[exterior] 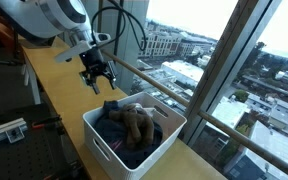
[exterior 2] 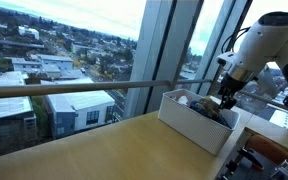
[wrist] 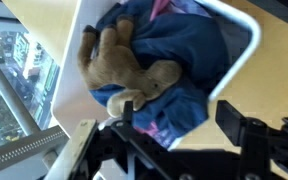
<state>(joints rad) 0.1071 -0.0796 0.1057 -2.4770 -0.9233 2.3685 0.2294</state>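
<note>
Fingers (wrist: 242,130) spread apart, empty, above plush toy (wrist: 124,65) lying on blue cloth (wrist: 189,40) inside white bin (exterior: 106,145) on worktop (exterior: 54,90). Likely soft, light, squashy; pinch mid-body.

I work high up in an office or lab: tall windows (exterior 2: 84,50) over city rooftops (exterior: 254,110), and a long wooden counter (exterior: 59,100).

A white bin (exterior: 108,147) stands on the wooden counter (exterior: 60,92).
</note>
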